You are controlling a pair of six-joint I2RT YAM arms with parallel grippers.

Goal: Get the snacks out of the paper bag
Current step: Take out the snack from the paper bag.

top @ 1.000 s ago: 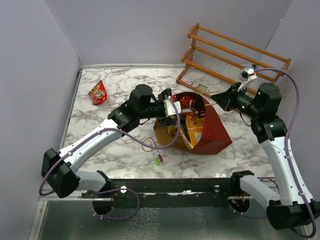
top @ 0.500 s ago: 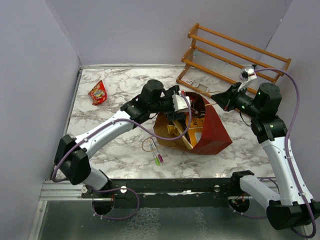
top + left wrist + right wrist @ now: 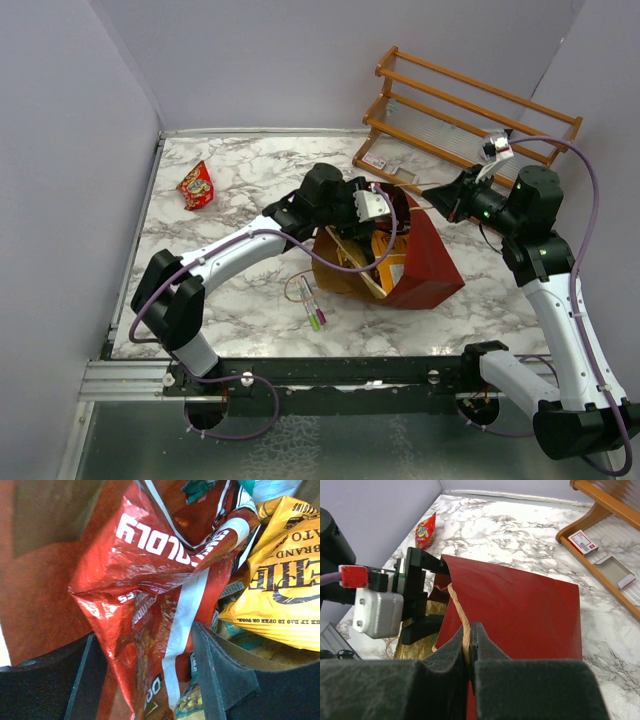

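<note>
The paper bag (image 3: pixel 428 258), red outside and brown inside, lies on its side with its mouth to the left. My right gripper (image 3: pixel 438 198) is shut on its string handle (image 3: pixel 460 611) and holds the red wall (image 3: pixel 520 610) up. My left gripper (image 3: pixel 383 206) reaches into the mouth and is open. Its fingers (image 3: pixel 220 672) stand on either side of the red Doritos bag (image 3: pixel 150 580), apart from it on the right. A tan-yellow chip bag (image 3: pixel 285 580) lies to the right of it, with a teal packet (image 3: pixel 200 486) above. A small red packet (image 3: pixel 196 185) lies on the table at far left.
Two marker pens (image 3: pixel 314 312) lie on the marble table in front of the bag, beside a loose string loop. A wooden slatted rack (image 3: pixel 470 110) stands at the back right, holding small cards (image 3: pixel 583 541). Grey walls close in the left and back sides.
My left arm has stretched to the right, and its gripper has gone deeper into the bag's mouth. The right arm and the handle it holds have not moved.
</note>
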